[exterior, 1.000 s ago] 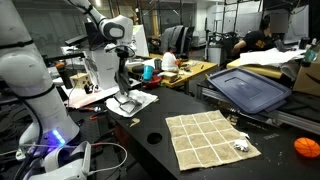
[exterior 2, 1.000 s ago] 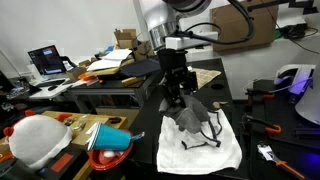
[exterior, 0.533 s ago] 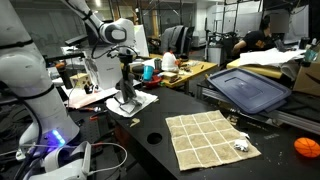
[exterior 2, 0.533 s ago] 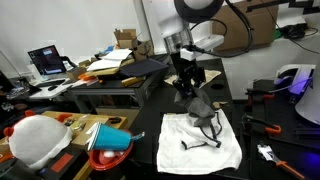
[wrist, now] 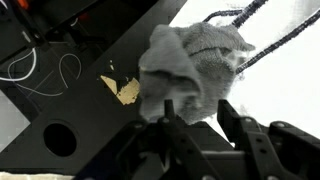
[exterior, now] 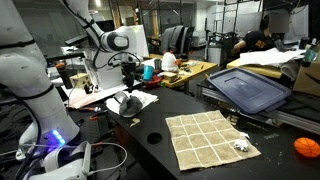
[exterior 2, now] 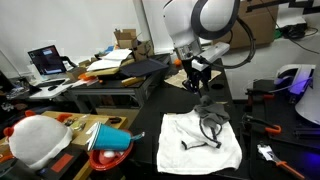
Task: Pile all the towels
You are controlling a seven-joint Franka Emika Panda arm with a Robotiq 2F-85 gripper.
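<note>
The gripper [exterior: 127,82] is opening above a grey towel [exterior: 126,101], which lies bunched below it, no longer lifted. The towel's lowest folds rest on the white towel [exterior: 144,100] lying flat underneath. In the wrist view, the grey towel [wrist: 190,60] fills the centre and lies behind the fingers [wrist: 168,128]. The white towel [wrist: 285,75] is cut off at the right edge, and its dark lines could be cord or print. A beige checked towel [exterior: 210,140] lies flat, well apart, with a small blurry object on its corner. A yellowish scrap [wrist: 125,91] lies on the table, unidentifiable.
</note>
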